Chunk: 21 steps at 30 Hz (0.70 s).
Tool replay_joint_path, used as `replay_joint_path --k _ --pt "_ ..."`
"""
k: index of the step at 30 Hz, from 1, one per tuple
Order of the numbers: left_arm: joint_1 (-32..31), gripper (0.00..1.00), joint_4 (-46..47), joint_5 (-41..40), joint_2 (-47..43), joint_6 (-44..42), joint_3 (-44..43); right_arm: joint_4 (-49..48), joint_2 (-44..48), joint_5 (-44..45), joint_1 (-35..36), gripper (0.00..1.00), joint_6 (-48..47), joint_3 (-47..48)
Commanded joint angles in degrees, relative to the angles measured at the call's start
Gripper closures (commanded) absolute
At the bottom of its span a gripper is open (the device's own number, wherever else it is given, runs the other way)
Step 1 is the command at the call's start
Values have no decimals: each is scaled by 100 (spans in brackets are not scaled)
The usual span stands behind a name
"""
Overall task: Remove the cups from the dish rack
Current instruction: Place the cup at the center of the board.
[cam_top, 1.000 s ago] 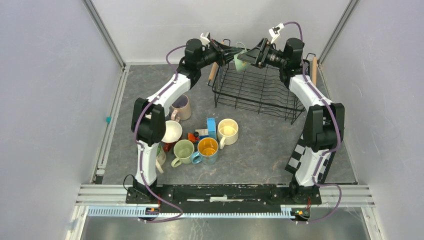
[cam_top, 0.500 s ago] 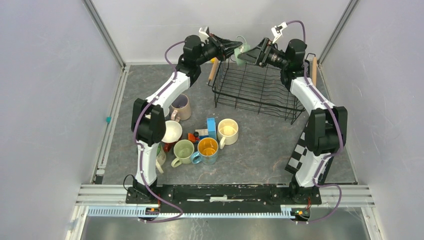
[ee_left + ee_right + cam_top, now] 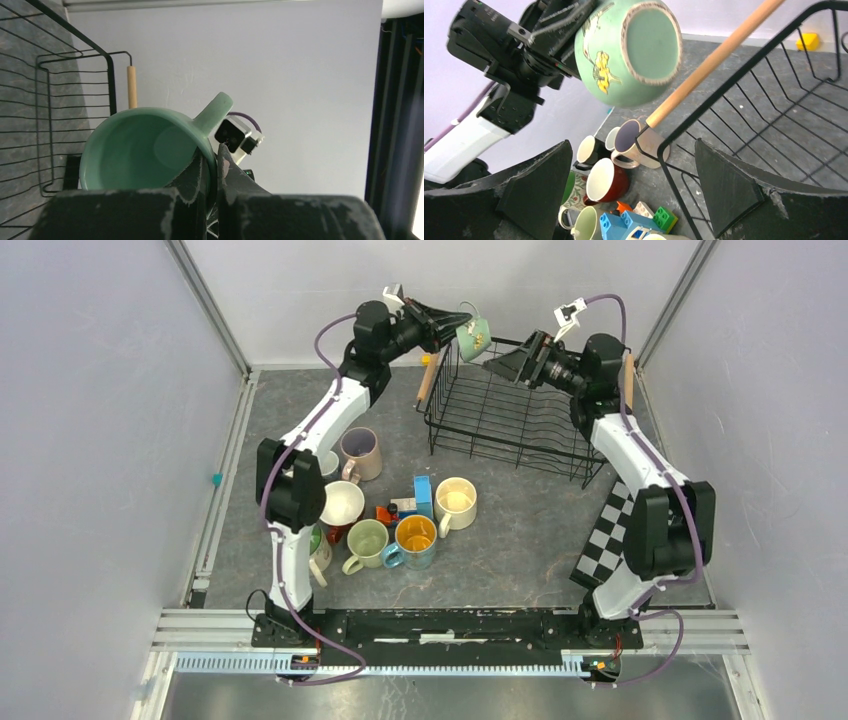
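Where the table (image 3: 520, 530) begins beyond the arm bases, a group of cups (image 3: 385, 515) is seen standing upright left of centre. A pale green cup (image 3: 366, 540) and a teal cup (image 3: 415, 537) are set touching at the front. A cream cup (image 3: 455, 502) is placed just behind them, and a pink-beige cup (image 3: 360, 452) farther back. Toy blocks (image 3: 415, 498) are lodged among them. To the right of the group, a broad stretch of bare grey surface is left up to a checkered board (image 3: 610, 540) lying beside the right arm.

Farther back, the dish rack (image 3: 510, 415) is set right of centre, its near rim well apart from the cream cup, with wooden handles (image 3: 427, 380) at its two ends.

Above the rack's far rim, near the left corner, a green cup (image 3: 472, 337) is held in the air by the left gripper (image 3: 452, 322). That gripper's fingers (image 3: 192, 175) are clamped on the rim beside the handle. The green cup is tipped on its side, its base turned toward the right gripper (image 3: 500, 362). That gripper is held with its jaws spread wide and nothing between them, close to the green cup but apart from it.
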<state>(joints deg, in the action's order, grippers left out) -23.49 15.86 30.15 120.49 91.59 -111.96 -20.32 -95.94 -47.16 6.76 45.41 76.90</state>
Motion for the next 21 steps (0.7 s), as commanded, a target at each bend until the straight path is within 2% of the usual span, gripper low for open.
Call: replay_joint_path --k 1,9,15,21 --pt "95 98 -455 74 -844 -801 -316 662 713 799 10 2 -656 -224" --pt "128 98 -1691 -22 -1871 -2013 398 2187 1127 1776 60 2 -1438 -36" --pt "143 98 -3147 -186 -2663 -3210 870 2700 1299 2195 275 2 -1848 38" --pt "151 98 -4762 -712 -3339 -4498 1111 2934 1329 2328 476 2 -2038 149"
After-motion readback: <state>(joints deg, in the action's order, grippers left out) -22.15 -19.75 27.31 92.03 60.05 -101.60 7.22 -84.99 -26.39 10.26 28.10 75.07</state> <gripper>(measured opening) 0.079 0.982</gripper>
